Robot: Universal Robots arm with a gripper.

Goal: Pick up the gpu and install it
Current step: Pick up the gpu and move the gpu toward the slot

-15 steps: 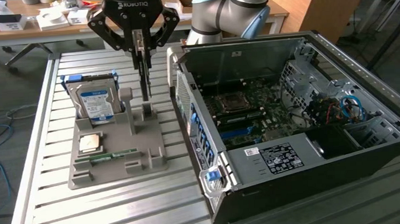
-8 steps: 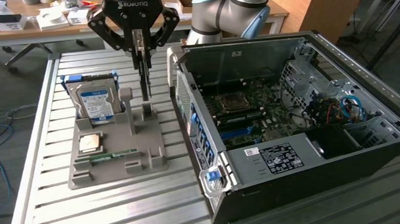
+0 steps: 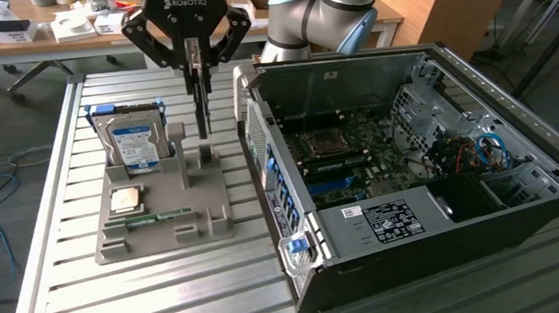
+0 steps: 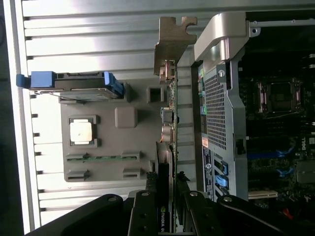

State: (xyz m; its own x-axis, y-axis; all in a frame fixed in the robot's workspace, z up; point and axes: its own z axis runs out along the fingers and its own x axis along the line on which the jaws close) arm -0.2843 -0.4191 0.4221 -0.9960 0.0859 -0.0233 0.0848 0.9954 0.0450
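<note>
One hand [image 3: 195, 60] grips the gpu [image 3: 201, 107] upright between hard drive [image 3: 133, 144] and case [image 3: 391, 269].

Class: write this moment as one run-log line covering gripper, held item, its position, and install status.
gripper: shut on gpu | gpu: upright over grey holder, beside computer case | install: not done

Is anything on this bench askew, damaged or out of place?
Nothing stands out. The gripper holds the gpu upright at the gray holder; the hard drive, processor and memory stick sit in their slots.
</note>
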